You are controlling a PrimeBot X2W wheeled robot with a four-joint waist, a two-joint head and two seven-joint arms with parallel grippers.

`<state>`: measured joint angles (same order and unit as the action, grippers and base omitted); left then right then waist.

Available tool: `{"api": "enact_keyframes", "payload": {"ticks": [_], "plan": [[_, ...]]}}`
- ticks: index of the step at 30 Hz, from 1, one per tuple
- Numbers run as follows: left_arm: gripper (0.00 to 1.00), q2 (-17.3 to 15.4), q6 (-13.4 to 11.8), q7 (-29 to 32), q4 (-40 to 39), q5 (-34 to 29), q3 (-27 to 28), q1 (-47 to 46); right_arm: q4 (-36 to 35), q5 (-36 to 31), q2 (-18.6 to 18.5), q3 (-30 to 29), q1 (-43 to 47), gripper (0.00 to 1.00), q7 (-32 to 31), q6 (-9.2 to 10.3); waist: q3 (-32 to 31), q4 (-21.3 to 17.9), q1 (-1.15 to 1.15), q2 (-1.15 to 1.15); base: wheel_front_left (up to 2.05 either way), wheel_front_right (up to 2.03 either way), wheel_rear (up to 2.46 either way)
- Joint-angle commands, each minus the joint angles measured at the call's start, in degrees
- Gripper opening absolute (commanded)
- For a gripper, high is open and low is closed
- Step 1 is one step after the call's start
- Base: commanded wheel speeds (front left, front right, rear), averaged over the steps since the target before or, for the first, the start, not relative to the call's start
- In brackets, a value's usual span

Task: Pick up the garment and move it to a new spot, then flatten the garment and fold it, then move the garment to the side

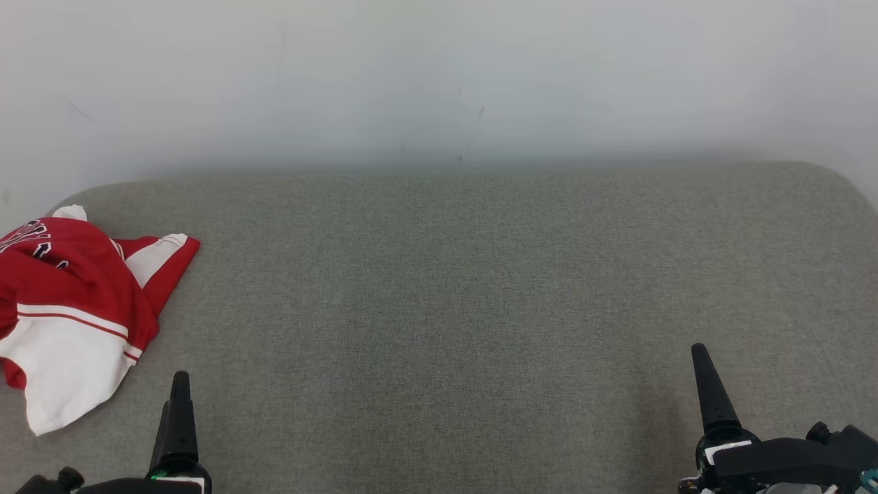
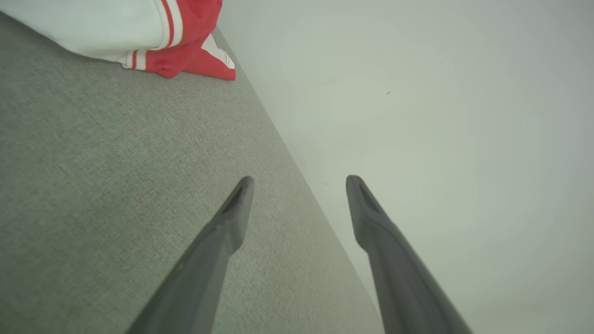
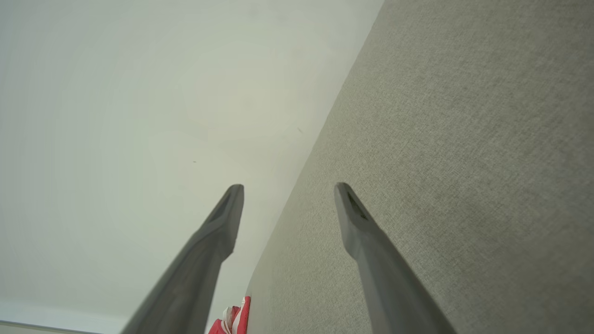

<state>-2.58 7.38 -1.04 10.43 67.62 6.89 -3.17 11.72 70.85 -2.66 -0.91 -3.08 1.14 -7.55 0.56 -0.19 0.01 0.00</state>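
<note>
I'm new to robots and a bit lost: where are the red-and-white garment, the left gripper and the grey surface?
garment [image 1: 68,288], head view, its red middle.
left gripper [image 2: 300,178], left wrist view, midway between its open fingertips.
grey surface [image 1: 446,309], head view, its bare middle.

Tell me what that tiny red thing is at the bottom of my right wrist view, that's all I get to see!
Observer: A red and white garment, crumpled at the left end of the grey cushion.
Operator: Is a claw grabbing it?
Observer: No. The left claw is open, holding nothing, and sits apart from it.
Operator: Any writing on it?
Observer: Dark letters on the red part, cut off by the head view's edge.
</note>
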Motion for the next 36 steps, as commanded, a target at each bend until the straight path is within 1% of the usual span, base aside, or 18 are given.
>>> {"api": "enact_keyframes", "payload": {"ticks": [1,10,20,26,28,36], "plan": [[1.00,-0.2,0.1,-0.5,-1.3,-1.9,0.2,-0.2,-1.1,-1.7,-0.2,0.3,-0.5,1.00,0.5,0.03,0.0,0.0,-0.01,0.00,0.00,0.00,0.00],[1.00,-0.3,0.1,-2.4,-2.7,-13.5,0.0,0.4,-2.1,-11.0,-0.2,1.8,-0.4,1.00,2.4,0.04,0.2,-0.1,-0.01,0.00,0.00,0.00,0.00],[1.00,-1.2,-0.2,-4.3,-3.6,-26.0,-0.5,1.0,-2.3,-22.0,-0.2,2.3,-0.1,1.00,4.3,0.05,0.4,-0.2,-0.01,0.00,0.00,0.00,0.00],[1.00,-1.9,-0.7,-5.4,-4.1,-31.2,-1.1,1.2,-2.7,-27.6,-0.2,3.0,0.0,1.00,5.3,0.05,0.5,-0.2,-0.01,0.00,0.00,0.00,0.00],[1.00,-2.3,-0.6,-5.9,-4.3,-33.2,-1.5,1.1,-2.9,-30.1,-0.2,3.3,0.0,1.00,5.8,0.06,0.5,-0.2,-0.01,0.00,0.00,0.00,0.00],[1.00,-3.5,-0.5,-7.2,-4.6,-38.3,-2.4,1.4,-3.0,-36.2,-0.2,4.2,0.3,1.00,7.1,0.06,0.3,-0.2,-0.01,0.00,0.00,0.00,0.00]]}}
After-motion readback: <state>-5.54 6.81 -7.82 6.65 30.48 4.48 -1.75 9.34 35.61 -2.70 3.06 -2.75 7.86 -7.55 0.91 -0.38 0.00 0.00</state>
